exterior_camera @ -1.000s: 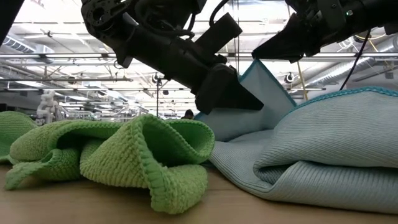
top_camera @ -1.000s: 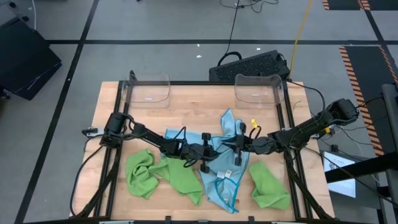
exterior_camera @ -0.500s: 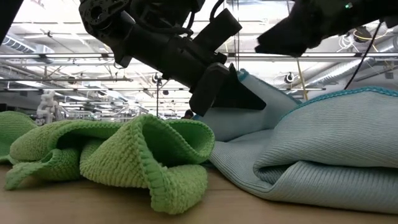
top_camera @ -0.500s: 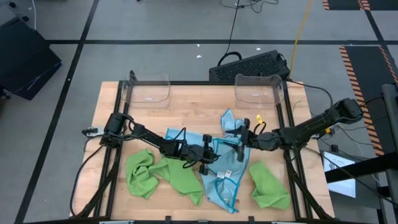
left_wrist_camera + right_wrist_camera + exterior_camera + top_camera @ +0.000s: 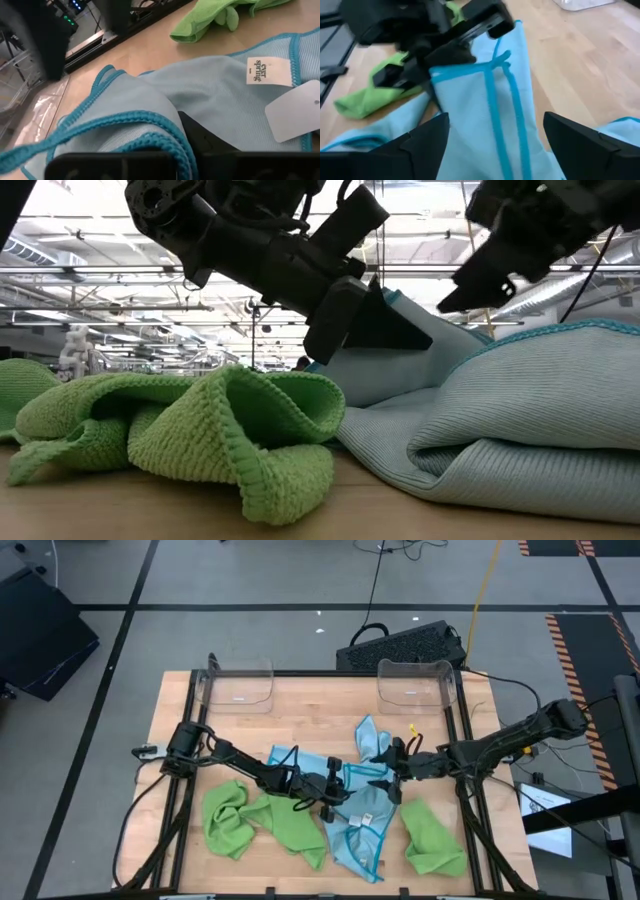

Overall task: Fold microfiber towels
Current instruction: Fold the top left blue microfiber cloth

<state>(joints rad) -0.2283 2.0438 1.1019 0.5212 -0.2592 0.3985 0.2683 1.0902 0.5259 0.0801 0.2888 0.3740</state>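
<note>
A light blue towel [image 5: 362,808] with teal edging lies crumpled at the table's middle, its white tag [image 5: 295,111] showing. My left gripper [image 5: 338,786] reaches in from the left and is shut on a raised part of it [image 5: 400,365]. My right gripper [image 5: 392,772] hovers open just right of that raised part, touching nothing; its fingers [image 5: 422,142] stand apart before the cloth. One lime green towel [image 5: 262,820] lies bunched at the near left, resting against the blue one. Another green towel [image 5: 434,840] lies folded at the near right. My left gripper pinches the blue towel's teal-edged border [image 5: 172,134] between its two fingers; two runs of edging meet there, so it is more than one layer. The fingers come from the table's left, slanting down. The held part stands raised [image 5: 485,90]; the remainder lies on the table.
Two clear plastic bins [image 5: 240,686] [image 5: 415,682] stand at the far edge. A black metal frame [image 5: 462,730] runs along the table's sides. Bare wood [image 5: 300,720] lies between the bins and the towels.
My right gripper has opened, let go of the blue towel's raised corner and drawn back toward the table's right edge, rolling as it went. The freed corner has sunk a little and now stands held by neither gripper.
</note>
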